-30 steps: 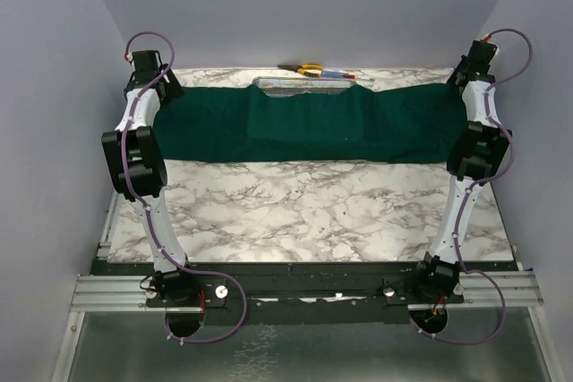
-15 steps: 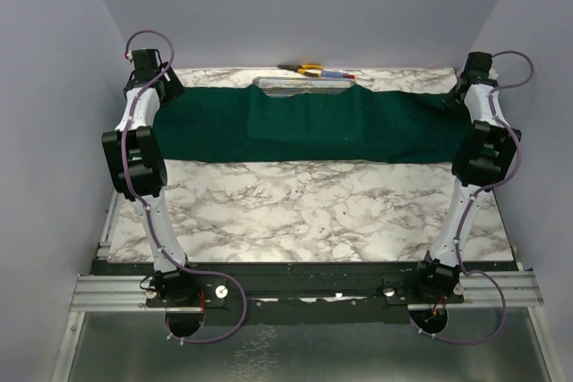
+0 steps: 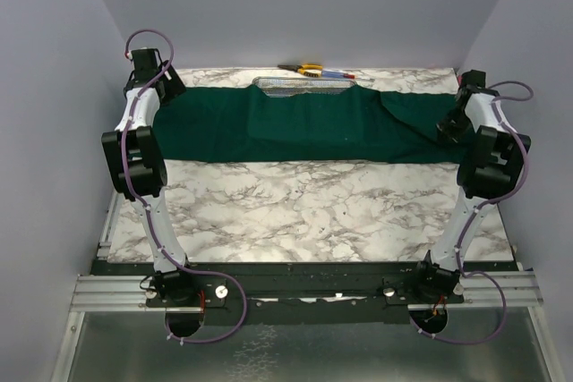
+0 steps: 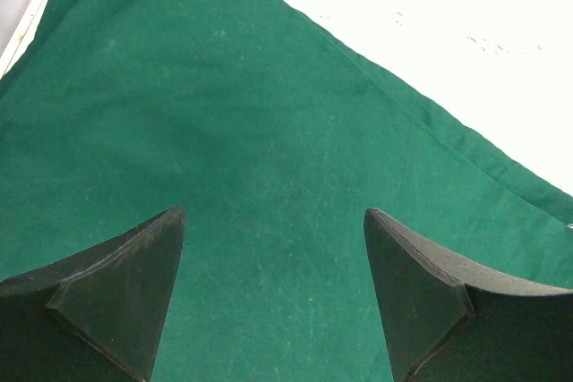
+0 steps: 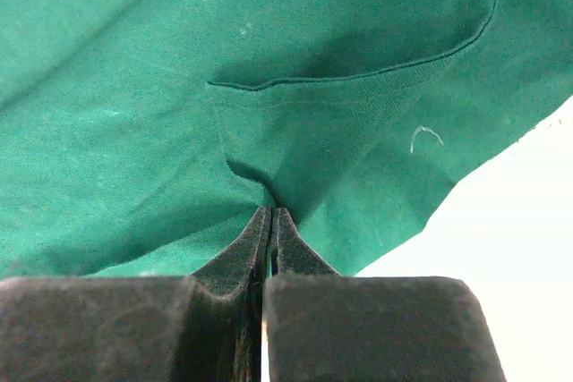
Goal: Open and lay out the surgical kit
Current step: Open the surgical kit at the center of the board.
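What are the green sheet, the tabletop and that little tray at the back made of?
The green sheet looks like matte woven cloth: fine weave, a stitched hem and soft folds. The tabletop looks like white marble with grey veins, perhaps only a printed surface. The tray seems silvery wire mesh, probably steel; too small to be sure.

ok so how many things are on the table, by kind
green cloth: 1
wire-mesh tray: 1
yellow-handled tool: 1
pens: 2, one red and one blue
total: 5
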